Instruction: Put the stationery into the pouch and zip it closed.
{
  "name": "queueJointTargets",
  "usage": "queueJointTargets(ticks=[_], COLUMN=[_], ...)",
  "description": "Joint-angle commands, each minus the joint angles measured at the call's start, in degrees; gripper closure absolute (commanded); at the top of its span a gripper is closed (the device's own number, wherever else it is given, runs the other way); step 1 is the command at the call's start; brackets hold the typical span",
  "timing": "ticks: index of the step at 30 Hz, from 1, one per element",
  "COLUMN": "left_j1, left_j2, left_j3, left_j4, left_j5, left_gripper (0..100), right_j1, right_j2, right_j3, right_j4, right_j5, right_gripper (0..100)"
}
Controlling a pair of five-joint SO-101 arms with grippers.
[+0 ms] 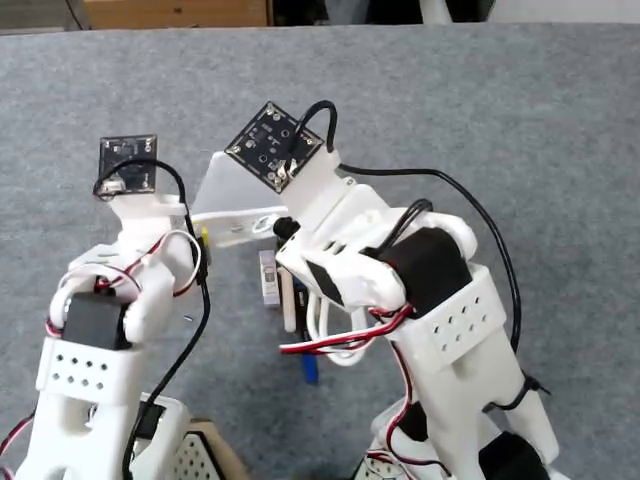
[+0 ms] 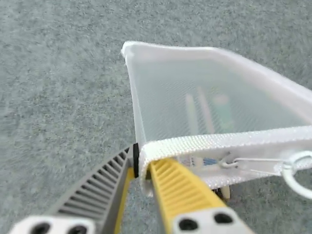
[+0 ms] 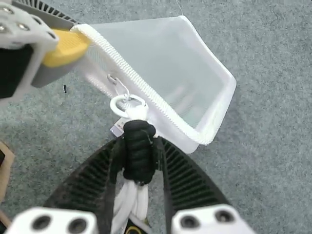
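Note:
The white mesh pouch (image 2: 195,97) has its zip edge toward both grippers. My left gripper (image 2: 140,163), with one grey and one yellow finger, is shut on the pouch's corner at the end of the zip (image 2: 219,141). My right gripper (image 3: 139,141) is shut on the black pull cord (image 3: 139,151), which hangs from the zip's ring (image 3: 127,105). Pens (image 2: 197,114) show faintly through the mesh; I cannot tell whether they are inside or under it. In the high view the pouch (image 1: 228,190) lies between the arms, with a white stick (image 1: 288,300) and a blue item (image 1: 310,368) near it.
Grey carpet (image 1: 480,110) covers the table, with free room to the far side and the right. A brown board corner (image 1: 215,450) sits by the left arm's base. A wooden edge (image 1: 175,12) runs along the far side.

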Motion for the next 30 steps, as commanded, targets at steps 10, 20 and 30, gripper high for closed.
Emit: queueJointTargets(ticks=[10, 20, 30], left_j1=[-1.10, 6.11, 2.68], left_j2=[-0.26, -0.09, -0.09], left_j3=[-17.45, -20.53, -20.44], left_j4=[17.58, 23.74, 23.74], left_j5=[0.00, 0.00, 0.00], left_gripper=[97, 97, 97], right_j1=[-0.18, 0.18, 10.90], right_j2=[-1.98, -2.07, -2.07], right_j3=[-2.59, -2.51, -2.24], right_j4=[-0.79, -0.70, -0.70], right_j5=[-0.62, -0.35, -0.62], right_gripper=[98.7, 98.7, 98.7])
